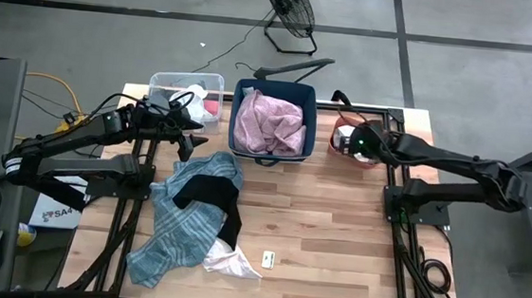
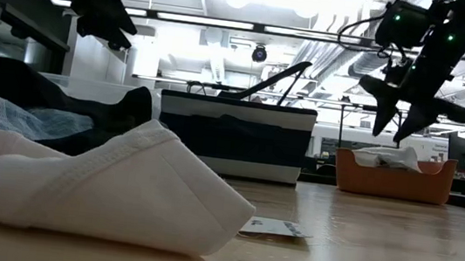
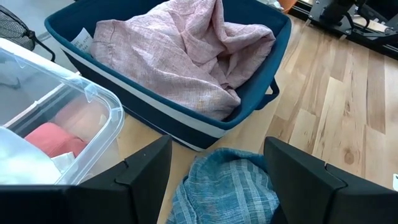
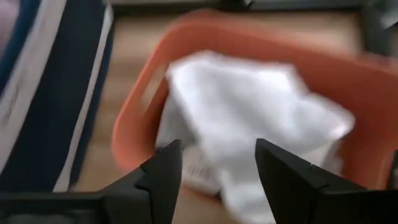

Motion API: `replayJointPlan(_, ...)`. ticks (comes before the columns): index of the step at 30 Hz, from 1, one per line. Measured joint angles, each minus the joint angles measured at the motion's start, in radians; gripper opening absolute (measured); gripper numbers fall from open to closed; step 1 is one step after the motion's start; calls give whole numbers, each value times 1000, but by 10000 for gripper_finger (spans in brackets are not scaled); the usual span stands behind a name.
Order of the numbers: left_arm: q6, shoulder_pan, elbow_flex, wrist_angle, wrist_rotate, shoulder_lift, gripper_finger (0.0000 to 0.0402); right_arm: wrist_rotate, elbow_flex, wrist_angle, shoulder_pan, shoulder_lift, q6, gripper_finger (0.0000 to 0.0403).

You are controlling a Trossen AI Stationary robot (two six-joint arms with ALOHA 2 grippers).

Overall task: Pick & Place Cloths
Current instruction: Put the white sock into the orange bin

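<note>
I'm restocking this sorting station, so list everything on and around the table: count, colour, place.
plaid cloth: one, teal-blue, table's left half, spread out
black cloth: one, lying on the plaid cloth
white cloth: one, at the plaid cloth's near edge
pink cloth: one, mauve-pink, inside the navy bin
navy bin: one, dark blue, table's far middle
clear bin: one, far left, holding white and red items
orange bin: one, far right, holding a white cloth
paper tag: one, white, bare table near the front
fan: one, black, on the floor beyond the table
left gripper: open, between the clear bin and plaid cloth
right gripper: open, above the orange bin
</note>
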Motion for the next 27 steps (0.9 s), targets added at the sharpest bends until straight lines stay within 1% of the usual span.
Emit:
replayJointPlan(2, 0, 0, 0, 0, 0, 0, 251, 82, 0, 0, 0, -12, 18, 181)
replayJointPlan(5, 0, 0, 0, 0, 0, 0, 251, 146, 0, -1, 0, -7, 30, 145)
replayJointPlan(8, 0, 0, 0, 0, 0, 0, 251, 187, 0, -1, 0, 16, 30, 91)
replayJointPlan(11, 0, 0, 0, 0, 0, 0, 251, 195, 0, 5, 0, 43, 29, 25)
replayJointPlan(12, 0, 0, 0, 0, 0, 0, 251, 197, 0, 7, 0, 56, 28, 14)
replayJointPlan(16, 0, 0, 0, 0, 1, 0, 251, 222, 0, 8, -1, 119, 51, 4)
replayJointPlan(20, 0, 0, 0, 0, 1, 0, 251, 228, 0, 27, -17, 196, 62, 4)
replayJointPlan(27, 0, 0, 0, 0, 5, 0, 251, 189, 0, 77, -64, 338, 63, 4)
